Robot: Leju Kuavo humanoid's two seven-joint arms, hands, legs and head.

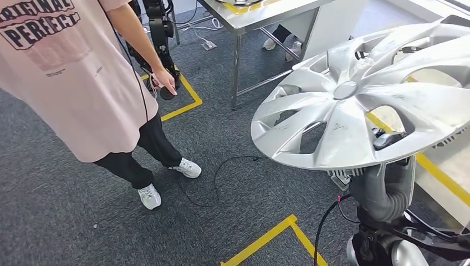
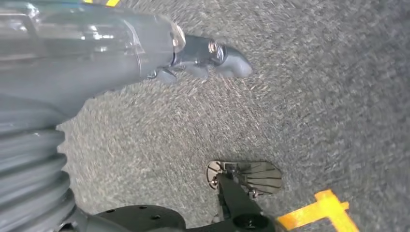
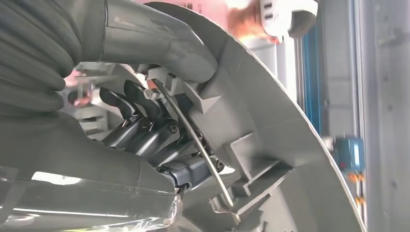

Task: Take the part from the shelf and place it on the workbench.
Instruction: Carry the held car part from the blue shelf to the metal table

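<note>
Already the hubcap (image 1: 360, 94) is off the shelf, filling the right half of the head view, face up and tilted, its low edge toward the frame's centre. It rides on the right robot hand (image 1: 388, 138), which sits under its lower right part; a dark fingertip shows through one opening. In the right wrist view the right robot hand's fingers (image 3: 145, 125) curl over a wire ring and ribs on the hubcap's back, with the thumb (image 3: 159, 46) pressed against the inner rim, so it is clamped on the hubcap.

What the coming move seems to turn on is where the table (image 1: 266, 16) lies from the hubcap: at the upper middle of the head view, beyond and left of the disc's upper edge, well apart, with grey carpet between. Only the right arm can deliver; the left robot hand (image 2: 212, 58) hangs over the carpet holding nothing, fingers loosely bent, and blur makes it hard to judge how far apart they are.

Most of the table top is cut off by the frame's upper edge, so free space there cannot be judged. A person (image 1: 83, 83) stands at upper left, near the path.
</note>
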